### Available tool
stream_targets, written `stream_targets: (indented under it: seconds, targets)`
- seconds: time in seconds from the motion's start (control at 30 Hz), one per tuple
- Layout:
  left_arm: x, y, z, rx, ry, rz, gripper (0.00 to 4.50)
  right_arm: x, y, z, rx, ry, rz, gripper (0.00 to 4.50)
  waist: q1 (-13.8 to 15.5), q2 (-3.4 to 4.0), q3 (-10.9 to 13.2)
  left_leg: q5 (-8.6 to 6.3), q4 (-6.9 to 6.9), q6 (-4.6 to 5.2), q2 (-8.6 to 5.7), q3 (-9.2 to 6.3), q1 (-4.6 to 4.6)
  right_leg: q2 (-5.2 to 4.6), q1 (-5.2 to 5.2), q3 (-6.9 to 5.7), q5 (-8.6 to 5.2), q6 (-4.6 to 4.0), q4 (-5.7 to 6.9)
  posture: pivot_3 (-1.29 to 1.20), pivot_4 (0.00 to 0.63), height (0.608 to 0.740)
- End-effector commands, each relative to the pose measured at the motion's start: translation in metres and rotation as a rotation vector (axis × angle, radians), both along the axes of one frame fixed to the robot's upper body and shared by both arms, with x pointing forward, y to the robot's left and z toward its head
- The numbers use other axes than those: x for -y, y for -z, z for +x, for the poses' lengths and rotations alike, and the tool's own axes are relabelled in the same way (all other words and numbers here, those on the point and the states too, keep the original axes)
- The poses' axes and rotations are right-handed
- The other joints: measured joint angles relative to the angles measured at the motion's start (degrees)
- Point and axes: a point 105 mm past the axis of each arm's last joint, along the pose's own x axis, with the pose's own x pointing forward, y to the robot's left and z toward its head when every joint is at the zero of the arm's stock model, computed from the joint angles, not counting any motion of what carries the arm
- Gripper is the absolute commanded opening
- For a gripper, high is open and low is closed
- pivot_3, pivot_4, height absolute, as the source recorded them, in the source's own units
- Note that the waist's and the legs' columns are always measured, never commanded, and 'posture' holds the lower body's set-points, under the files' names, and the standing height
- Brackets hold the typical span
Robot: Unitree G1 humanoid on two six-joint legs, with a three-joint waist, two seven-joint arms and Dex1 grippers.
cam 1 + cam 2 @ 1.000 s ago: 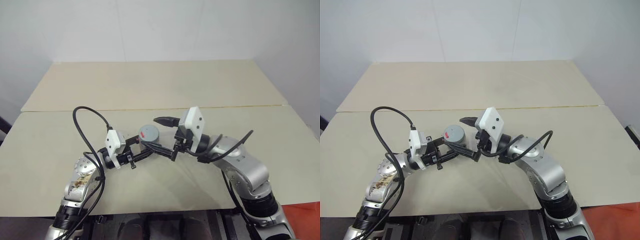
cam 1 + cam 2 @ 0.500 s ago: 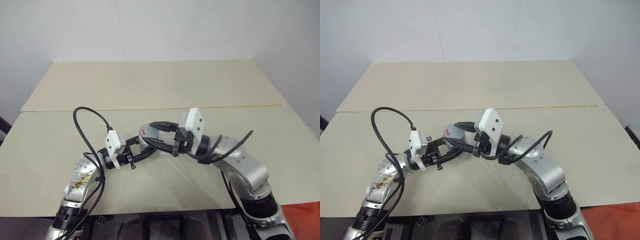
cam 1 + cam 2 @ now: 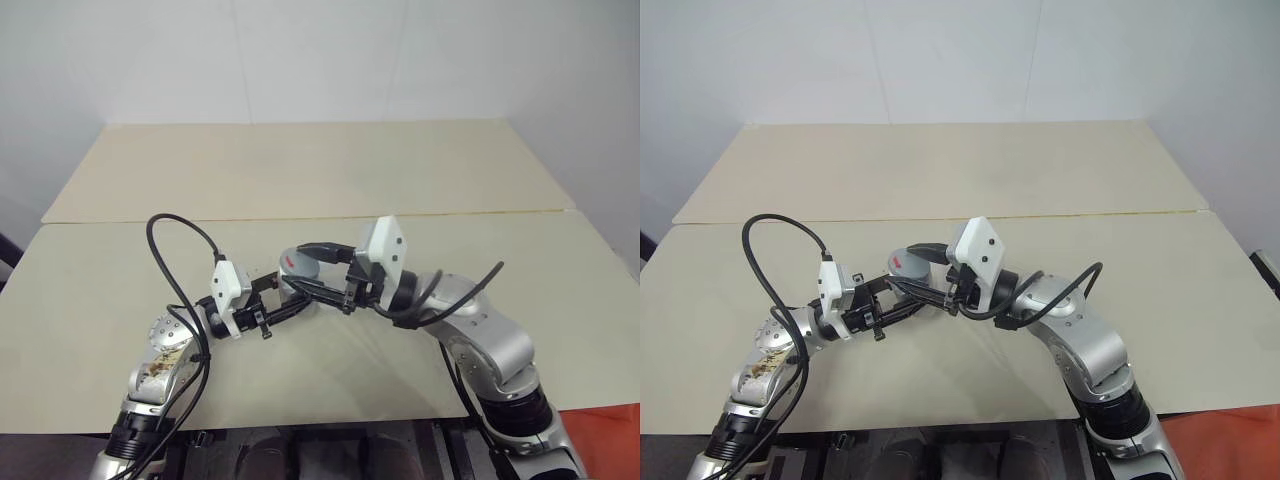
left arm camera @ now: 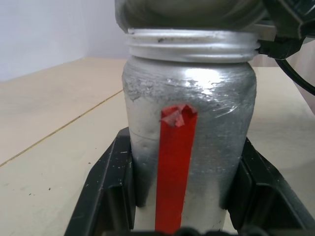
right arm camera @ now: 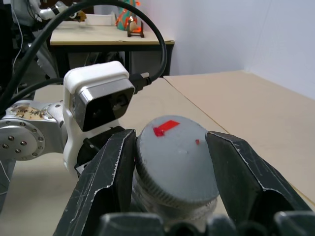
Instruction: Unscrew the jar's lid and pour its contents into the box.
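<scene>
Gripping jar [image 4: 189,142] — left claw [image 3: 283,303], right claw [image 5: 172,164] clamping lid [image 5: 174,162]

The jar [image 4: 189,142] is a small silvery-grey cylinder with a crinkled, foil-like skin and a red vertical stripe down its side. It stands upright, held above the desk [image 3: 300,170] near the middle of its near half, and a threaded neck shows just under the cap. The lid [image 5: 174,160], a round flat grey cap with a ribbed rim and a small red mark on top, sits on the jar's mouth.
</scene>
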Motion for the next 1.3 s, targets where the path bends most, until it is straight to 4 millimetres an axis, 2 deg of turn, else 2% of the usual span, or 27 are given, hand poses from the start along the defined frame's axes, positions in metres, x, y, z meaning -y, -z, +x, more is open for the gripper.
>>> stream_targets:
  seconds: [0.03,0.1,0.17,0.37,0.43,0.87,1.1,1.3]
  targets:
    - [0.004,-0.017,-0.004,0.082,0.021,-0.020,1.96,-0.004,-0.003,-0.007,0.013,-0.027,0.010,2.68,0.01,0.00,0.00,0.00,0.00,0.00,0.00,0.00,0.00,0.00,0.00,0.00,0.00,0.00,0.00,0.00,0.150,0.740]
    - [0.004,-0.017,-0.004,0.082,0.021,-0.020,1.96,-0.004,-0.003,-0.007,0.011,-0.028,0.011,2.68,0.00,0.00,0.00,0.00,0.00,0.00,0.00,0.00,0.00,0.00,0.00,0.00,0.00,0.00,0.00,0.00,0.150,0.740]
    - [0.004,-0.016,-0.004,0.082,0.019,-0.021,1.96,-0.003,-0.003,-0.007,0.008,-0.028,0.012,2.32,0.00,0.00,0.00,0.00,0.00,0.00,0.00,0.00,0.00,0.00,0.00,0.00,0.00,0.00,0.00,0.00,0.150,0.740]
    - [0.004,-0.016,-0.004,0.081,0.015,-0.023,1.96,-0.003,-0.001,-0.007,0.006,-0.024,0.003,0.57,0.01,0.00,0.00,0.00,0.00,0.00,0.00,0.00,0.00,0.00,0.00,0.00,0.00,0.00,0.00,0.00,0.150,0.740]
    - [0.004,-0.016,-0.004,0.081,0.014,-0.024,1.96,-0.003,-0.001,-0.006,0.006,-0.020,0.003,0.27,0.02,0.00,0.00,0.00,0.00,0.00,0.00,0.00,0.00,0.00,0.00,0.00,0.00,0.00,0.00,0.00,0.150,0.740]
    - [0.003,-0.015,-0.004,0.076,0.016,-0.022,1.96,0.003,-0.010,0.005,0.028,0.055,0.039,0.27,-0.01,0.00,0.00,0.00,0.00,0.00,0.00,0.01,0.00,0.00,0.00,0.01,0.00,0.00,0.00,0.00,0.150,0.740]
    - [0.003,-0.013,-0.006,0.069,0.017,-0.019,1.96,0.033,-0.021,0.024,0.051,0.196,0.058,0.27,0.12,0.00,0.00,0.00,0.00,0.00,0.00,0.00,0.00,0.00,0.00,0.00,0.00,0.00,-0.01,0.00,0.150,0.740]
    - [0.002,-0.012,-0.005,0.066,0.019,-0.018,1.96,0.064,-0.016,0.028,0.047,0.306,0.024,0.27,0.15,0.00,0.00,0.00,0.00,0.00,0.01,0.01,-0.01,0.00,0.00,0.00,0.00,0.00,-0.01,0.00,0.150,0.740]
